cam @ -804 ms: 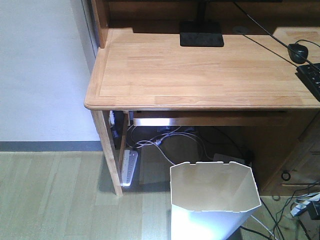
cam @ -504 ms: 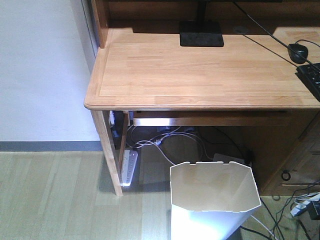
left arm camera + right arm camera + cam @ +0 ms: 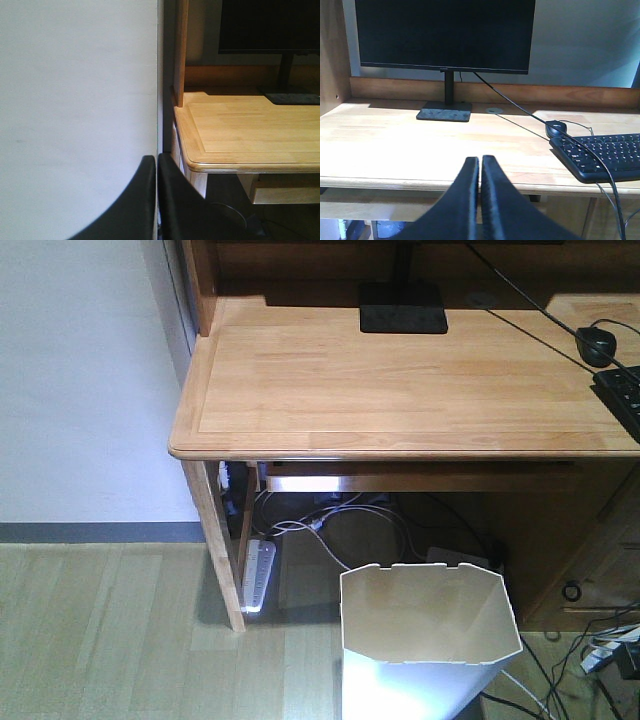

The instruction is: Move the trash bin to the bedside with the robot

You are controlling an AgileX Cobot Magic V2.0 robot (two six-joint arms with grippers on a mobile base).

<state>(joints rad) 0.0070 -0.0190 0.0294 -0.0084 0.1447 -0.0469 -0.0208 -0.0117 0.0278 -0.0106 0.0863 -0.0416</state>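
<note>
The white trash bin with a faceted, notched rim stands on the wooden floor under the front edge of the light wooden desk, at the lower right of the front view. It looks empty inside. My left gripper is shut and empty, pointing at the white wall beside the desk's left corner. My right gripper is shut and empty, held level with the desk's front edge and facing the monitor. Neither gripper shows in the front view. The bed is out of view.
On the desk are a black monitor on its stand, a black mouse and a keyboard. Cables and a power strip lie under the desk. A white wall is at left, with wooden floor below it.
</note>
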